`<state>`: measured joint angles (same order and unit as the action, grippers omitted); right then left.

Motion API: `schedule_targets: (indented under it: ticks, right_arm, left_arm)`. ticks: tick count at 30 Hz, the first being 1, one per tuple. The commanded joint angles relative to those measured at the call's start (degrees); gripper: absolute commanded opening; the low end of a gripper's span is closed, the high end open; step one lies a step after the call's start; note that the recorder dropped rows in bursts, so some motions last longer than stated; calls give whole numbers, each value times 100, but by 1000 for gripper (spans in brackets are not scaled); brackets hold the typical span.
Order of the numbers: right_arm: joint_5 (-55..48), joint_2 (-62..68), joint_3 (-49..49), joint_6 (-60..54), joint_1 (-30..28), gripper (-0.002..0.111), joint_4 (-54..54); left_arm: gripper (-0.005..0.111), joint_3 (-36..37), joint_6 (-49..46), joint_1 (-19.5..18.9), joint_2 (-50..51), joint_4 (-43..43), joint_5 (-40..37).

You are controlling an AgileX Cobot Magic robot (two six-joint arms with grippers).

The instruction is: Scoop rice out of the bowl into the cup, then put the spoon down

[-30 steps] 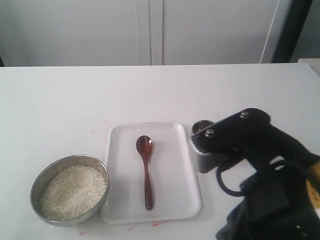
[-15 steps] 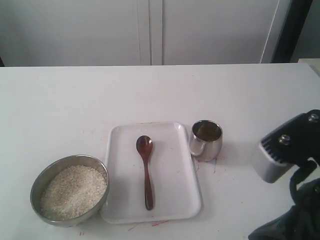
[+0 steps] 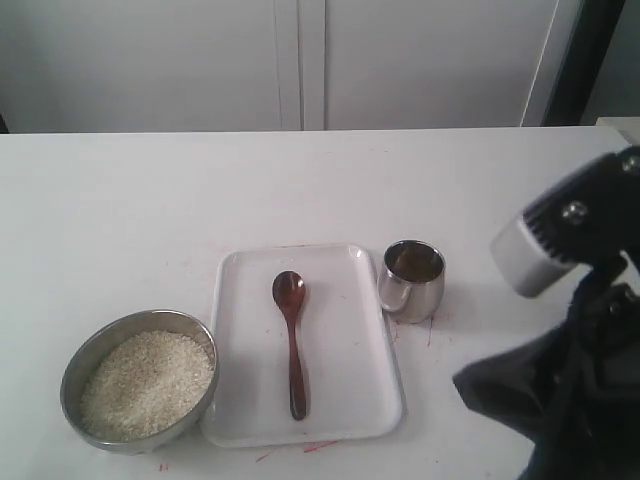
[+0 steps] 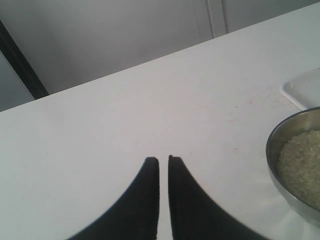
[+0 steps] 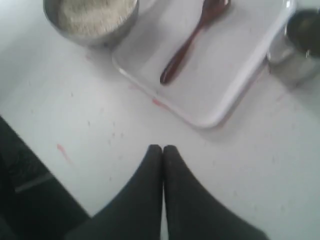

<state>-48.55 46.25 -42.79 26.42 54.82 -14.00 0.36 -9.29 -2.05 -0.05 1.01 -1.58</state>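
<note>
**Lying flat on the tray: spoon untouched, right gripper closed on nothing, left one open**

The spoon (image 3: 291, 340) sits on the white tray (image 3: 350, 400), a bit left of the tray's middle. In the exterior view its long axis runs near-to-far. The oval end points toward the back wall and the handle tip points toward the near edge. Nothing is touching it.

The bowl (image 3: 198, 335) stands just left of the tray's near corner, so close that the rim looks to be touching it. It's filled with rice (image 3: 147, 383) to a little under the rim, in a fairly even heap. The cup (image 3: 412, 285) stands upright just off the tray's far right corner. Its inside reads dark, and whether any grains are in there can't be made out. Everything sits on a white table (image 3: 130, 220).

In the right wrist view the right gripper (image 5: 162, 148) has its fingers pressed together with nothing between them. It hangs over bare table off the tray's near edge, well clear of the spoon. The left gripper (image 4: 163, 160) is slightly open, also empty, over bare table beside the bowl and not touching it.
</note>
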Motion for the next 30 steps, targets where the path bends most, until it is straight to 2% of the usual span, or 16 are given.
schedule_targets:
  ticks: [1,10,17,30]
  right_arm:
    - [1171,-78,116,-70,-15,0,-657]
    - [3025,-313,1046,-70,-640,0,-732]
    - [4650,-678,1864,-70,-1587,0,-732]
    - [5268,-1975,2741,90,-3049,0,-641]
  left_arm:
    - [14,-36,8,16,5,-50,34]
    - [14,-36,8,16,5,-50,34]
    - [14,-36,8,16,5,-50,34]
    - [14,-36,8,16,5,-50,34]
